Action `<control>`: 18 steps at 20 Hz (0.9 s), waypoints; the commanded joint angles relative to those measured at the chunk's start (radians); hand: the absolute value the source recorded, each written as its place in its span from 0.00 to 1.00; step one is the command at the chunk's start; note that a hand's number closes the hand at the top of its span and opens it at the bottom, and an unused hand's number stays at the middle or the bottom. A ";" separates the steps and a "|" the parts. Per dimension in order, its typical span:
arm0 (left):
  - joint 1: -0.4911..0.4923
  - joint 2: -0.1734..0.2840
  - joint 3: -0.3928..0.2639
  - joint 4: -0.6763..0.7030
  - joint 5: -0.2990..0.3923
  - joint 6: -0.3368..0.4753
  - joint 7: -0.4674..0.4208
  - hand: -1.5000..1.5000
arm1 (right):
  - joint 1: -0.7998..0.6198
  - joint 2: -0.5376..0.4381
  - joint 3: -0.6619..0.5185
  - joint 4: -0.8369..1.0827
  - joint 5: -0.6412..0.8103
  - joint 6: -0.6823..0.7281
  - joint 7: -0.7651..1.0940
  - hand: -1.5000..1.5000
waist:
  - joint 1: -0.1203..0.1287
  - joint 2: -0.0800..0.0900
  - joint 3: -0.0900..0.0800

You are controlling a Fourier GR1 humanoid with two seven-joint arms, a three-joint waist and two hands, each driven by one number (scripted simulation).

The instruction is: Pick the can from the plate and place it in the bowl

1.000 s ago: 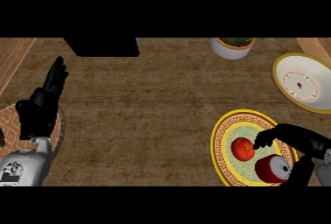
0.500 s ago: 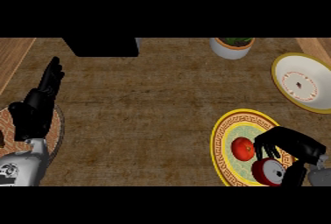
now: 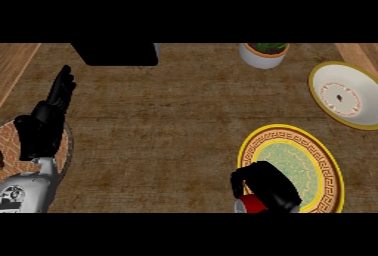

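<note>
Nearest the lower edge, the right hand [image 3: 267,189] curls its fingers round the red can [image 3: 249,204], which sits at the near left rim of the yellow patterned plate [image 3: 325,172] (most of the can is hidden under the hand). At the left, the left hand [image 3: 46,120] rests open, fingers straight, holding nothing. Farther off at the right lies the white bowl [image 3: 344,95], well apart from the plate. Beyond it stands a potted plant [image 3: 264,54].

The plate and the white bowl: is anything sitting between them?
No. In the head view, only bare counter separates the yellow-rimmed plate from the white bowl; the potted plant stands farther back.
</note>
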 commanded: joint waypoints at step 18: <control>-0.008 -0.013 0.009 -0.006 -0.021 -0.007 0.009 0.50 | 0.089 0.075 -0.462 -0.418 -0.261 -0.174 0.110 1.00 | 0.003 0.010 0.010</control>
